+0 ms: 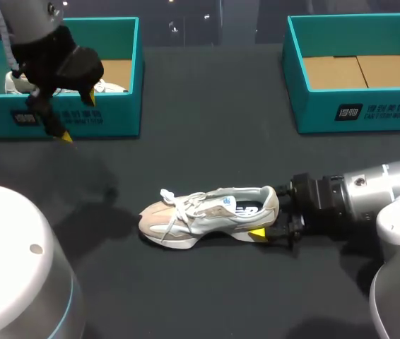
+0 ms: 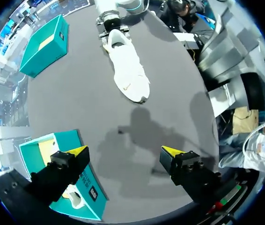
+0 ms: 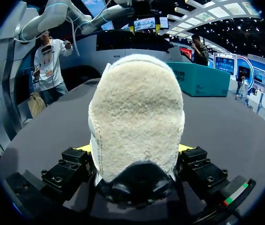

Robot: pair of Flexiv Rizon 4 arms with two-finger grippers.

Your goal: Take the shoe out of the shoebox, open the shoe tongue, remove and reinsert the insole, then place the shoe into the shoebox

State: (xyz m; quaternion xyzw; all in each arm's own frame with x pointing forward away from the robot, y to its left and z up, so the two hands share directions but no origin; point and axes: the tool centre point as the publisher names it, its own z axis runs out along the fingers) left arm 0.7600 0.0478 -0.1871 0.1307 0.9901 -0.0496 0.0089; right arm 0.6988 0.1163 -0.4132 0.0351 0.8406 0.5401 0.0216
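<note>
Shoe (image 1: 207, 212) lies with its heel gripped between right jaws.

Print on the right teal cardboard shoebox (image 1: 313, 113): front wall is showing a black logo block plus a row of dark characters, too small to make out. The left teal cardboard shoebox (image 1: 119, 116) is carrying the same print, only partly in sight. The beige-and-white sneaker (image 1: 200, 215) is showing a small blue tongue mark, unreadable.
</note>
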